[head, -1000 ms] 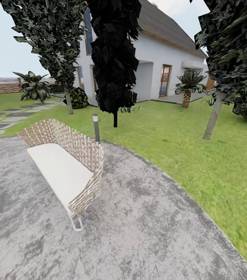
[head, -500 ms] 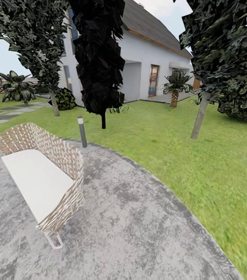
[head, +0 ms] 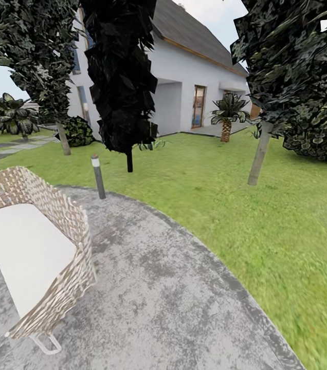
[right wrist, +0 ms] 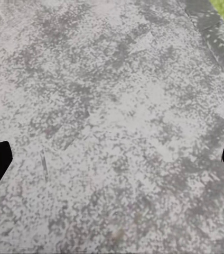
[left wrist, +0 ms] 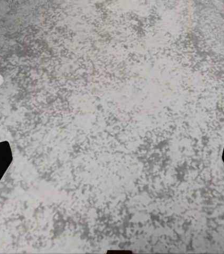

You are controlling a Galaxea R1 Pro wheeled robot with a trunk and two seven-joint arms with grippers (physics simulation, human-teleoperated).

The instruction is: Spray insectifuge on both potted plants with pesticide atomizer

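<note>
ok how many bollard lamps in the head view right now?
1. The lamp stands upright at the patio edge, where gravel meets lawn, beyond the wicker bench and in front of the dark tree. Others may be hidden behind trees or out of frame.

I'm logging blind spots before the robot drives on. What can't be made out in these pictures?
- Woven bench: its far end is cut off by the head view's left edge.
- Far plant by the stepping slabs: too small to identify.
- Left claw and right claw: only the fingertips at the frame edges.
</note>
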